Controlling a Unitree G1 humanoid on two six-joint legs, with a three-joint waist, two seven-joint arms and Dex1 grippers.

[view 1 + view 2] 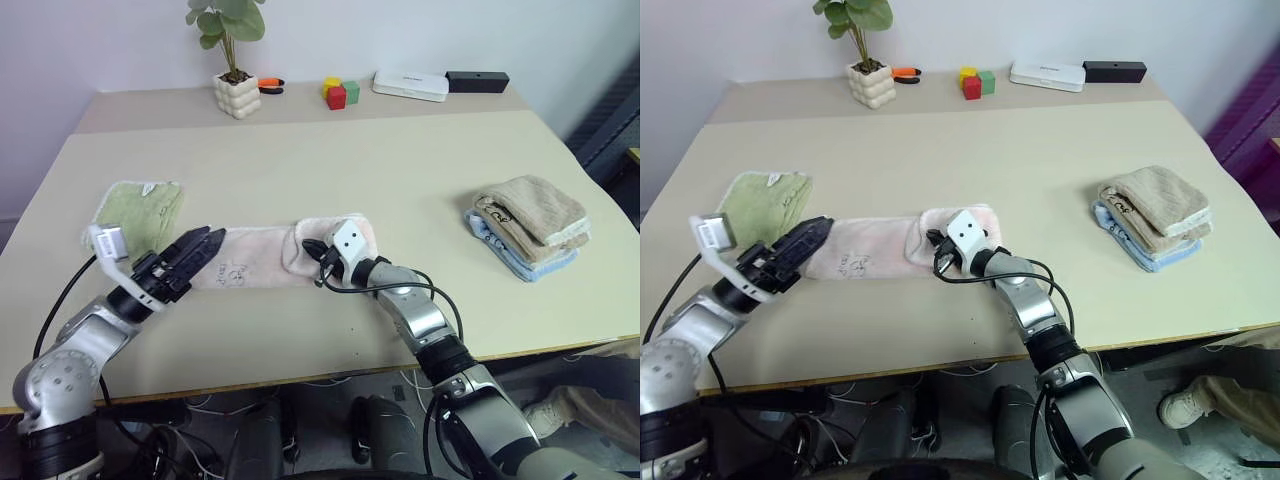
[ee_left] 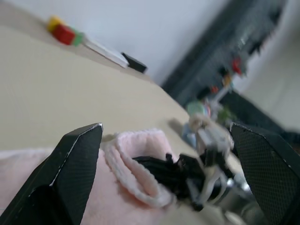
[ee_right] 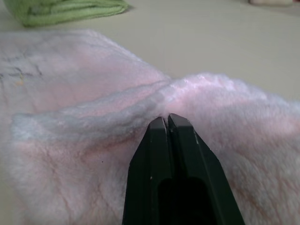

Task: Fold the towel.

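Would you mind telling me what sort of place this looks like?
Probably an indoor lab or office test bench: a beige table with folded towels, toy blocks and a potted plant.

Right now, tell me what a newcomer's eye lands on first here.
The pale pink terry-cloth towel lies stretched along the beige table's near edge, its right end doubled over. The right gripper rests shut on that fold, and the left gripper hangs open over the other end, beside a light green towel.
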